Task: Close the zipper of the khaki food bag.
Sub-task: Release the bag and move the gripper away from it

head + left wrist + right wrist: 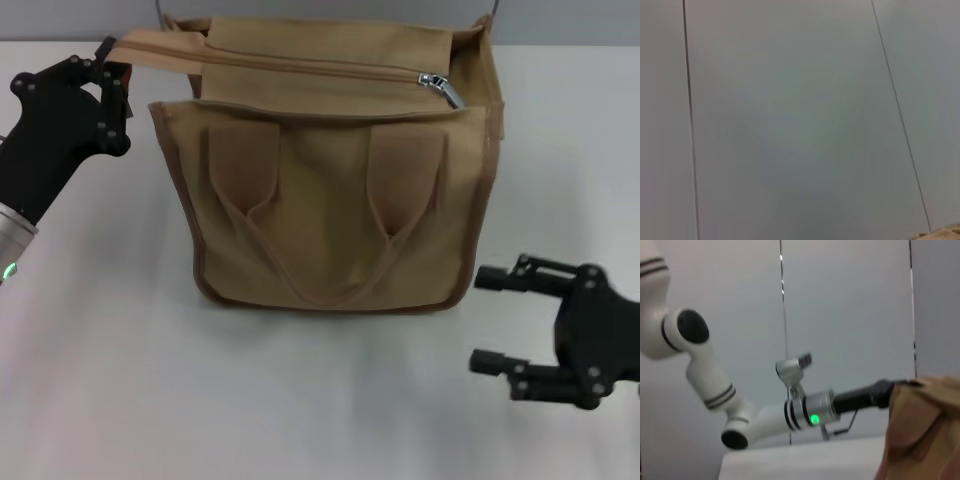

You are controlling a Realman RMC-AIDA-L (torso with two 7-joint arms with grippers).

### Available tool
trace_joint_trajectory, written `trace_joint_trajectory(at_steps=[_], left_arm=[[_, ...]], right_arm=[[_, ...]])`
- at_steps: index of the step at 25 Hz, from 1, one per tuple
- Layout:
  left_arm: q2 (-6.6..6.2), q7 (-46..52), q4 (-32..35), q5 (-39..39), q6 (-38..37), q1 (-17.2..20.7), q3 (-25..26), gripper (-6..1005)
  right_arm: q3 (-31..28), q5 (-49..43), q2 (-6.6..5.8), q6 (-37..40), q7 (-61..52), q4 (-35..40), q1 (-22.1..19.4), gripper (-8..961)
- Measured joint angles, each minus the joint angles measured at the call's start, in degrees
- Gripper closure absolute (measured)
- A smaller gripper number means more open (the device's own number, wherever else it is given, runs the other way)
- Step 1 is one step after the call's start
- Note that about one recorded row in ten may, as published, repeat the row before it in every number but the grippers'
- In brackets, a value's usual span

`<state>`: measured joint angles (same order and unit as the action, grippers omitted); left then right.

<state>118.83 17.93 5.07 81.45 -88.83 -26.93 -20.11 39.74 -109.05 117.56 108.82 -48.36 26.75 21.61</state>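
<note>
The khaki food bag stands upright mid-table with its two strap handles facing me. Along its top runs the zipper, and the silver slider sits at the right end. My left gripper is at the bag's upper left corner, shut on the fabric tail of the zipper, which is pulled out leftward. The right wrist view shows that same black gripper meeting the bag. Low on the right, my right gripper hovers open and empty, in front of the bag's bottom right corner and apart from it.
The white table spreads out in front of the bag. A grey panelled wall fills the left wrist view, with a sliver of khaki fabric at one corner. The left arm's white links reach in from the left towards the bag.
</note>
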Motion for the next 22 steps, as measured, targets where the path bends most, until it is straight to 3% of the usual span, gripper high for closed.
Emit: trace_joint_trajectory(at_steps=[9, 14, 15, 16, 19, 20, 22], left_arm=[[-0.03, 2.63, 0.17, 0.03, 0.02, 1.02, -0.24, 922], [-0.56, 14.26, 5.77, 0.92, 0.41, 2.37, -2.96, 921], [-0.89, 23.44, 12.09, 2.64, 0.70, 4.02, -6.06, 921], [-1.30, 31.68, 17.53, 4.91, 0.68, 5.39, -8.24, 886], [-1.57, 34.87, 19.67, 6.01, 0.51, 5.90, -9.07, 783], [-2.56, 42.44, 24.27, 8.88, -0.48, 6.94, -10.43, 748], [-3.16, 45.46, 25.68, 10.07, -1.15, 7.33, -10.74, 651]], right_arm=[[-0.02, -0.90, 0.57, -2.47, 0.36, -0.24, 0.28, 212], [-0.24, -0.93, 0.57, -2.78, 0.39, -0.28, 0.43, 212], [-0.31, -0.95, 0.57, -3.44, 0.38, -0.30, 0.65, 212], [-0.29, -0.96, 0.57, -3.67, 0.38, -0.30, 0.73, 212], [-0.16, -0.97, 0.57, -4.49, 0.13, -0.31, 1.04, 212], [-0.13, -0.99, 0.58, -5.17, -0.01, -0.47, 1.34, 212], [-0.13, -0.99, 0.59, -5.38, -0.01, -0.69, 1.52, 212]])
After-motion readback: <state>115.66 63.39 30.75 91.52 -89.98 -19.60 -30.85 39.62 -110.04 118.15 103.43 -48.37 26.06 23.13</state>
